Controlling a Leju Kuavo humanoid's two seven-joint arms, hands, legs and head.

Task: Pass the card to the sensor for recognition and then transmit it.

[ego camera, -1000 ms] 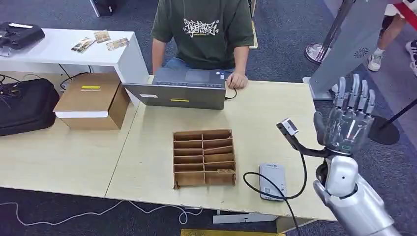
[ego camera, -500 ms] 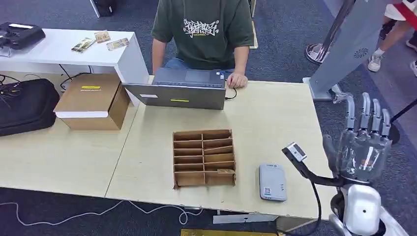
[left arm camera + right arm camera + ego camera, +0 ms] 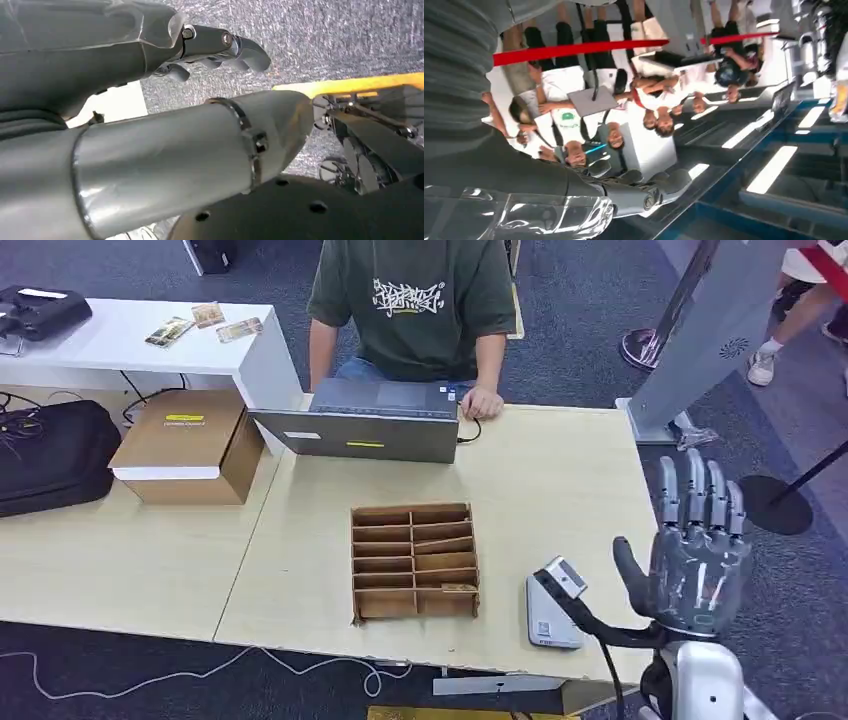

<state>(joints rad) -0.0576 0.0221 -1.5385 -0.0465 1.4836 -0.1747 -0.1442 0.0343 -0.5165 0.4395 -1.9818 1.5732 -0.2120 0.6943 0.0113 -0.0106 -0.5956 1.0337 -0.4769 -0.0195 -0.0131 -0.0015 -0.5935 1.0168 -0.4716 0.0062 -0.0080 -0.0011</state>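
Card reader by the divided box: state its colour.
Light grey card reader, seen best in the head view.

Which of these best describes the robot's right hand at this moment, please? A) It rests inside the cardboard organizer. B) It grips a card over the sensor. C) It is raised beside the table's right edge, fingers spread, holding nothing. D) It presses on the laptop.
C: the right hand stands upright off the edge of the table, fingers apart and nothing in it, away from the cardboard organizer.
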